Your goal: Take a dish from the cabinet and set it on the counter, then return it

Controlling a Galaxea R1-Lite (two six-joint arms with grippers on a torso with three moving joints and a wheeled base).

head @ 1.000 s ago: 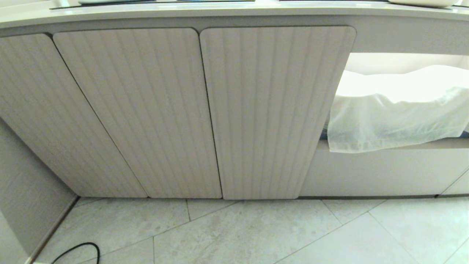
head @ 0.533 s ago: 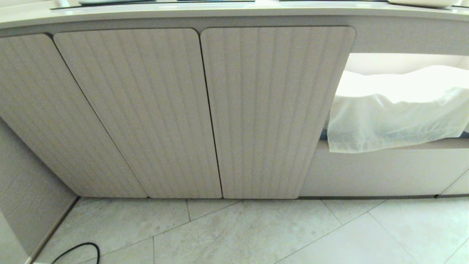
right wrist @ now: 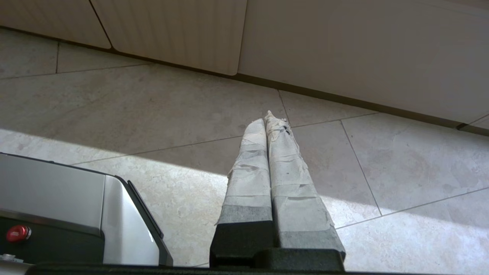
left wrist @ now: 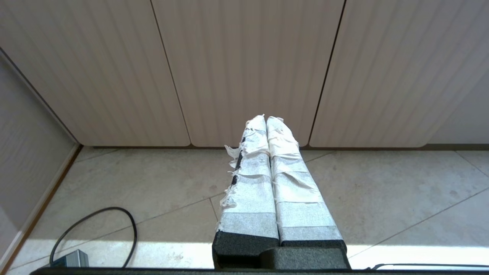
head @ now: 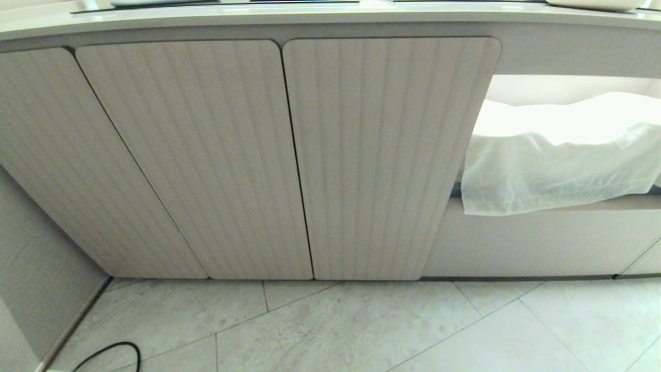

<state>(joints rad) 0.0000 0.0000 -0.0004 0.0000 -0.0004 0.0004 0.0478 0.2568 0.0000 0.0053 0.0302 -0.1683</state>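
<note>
You can't see the dish; it is presumably behind the cabinet (head: 289, 155) doors, all closed under the worktop (head: 310, 14) edge; both tools are clenched and empty, left tool (left wrist: 266, 119), right tool (right wrist: 267, 119); expect glossy, slippery, breakable ceramic, so pinch its rim.

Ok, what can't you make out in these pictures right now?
- Dish: in no view; the cabinet doors are shut, hiding the inside.
- Counter top: cut off by the head view's upper edge.
- Open shelf contents: covered by a white cloth.
- Black cable: its ends run off frame.
</note>
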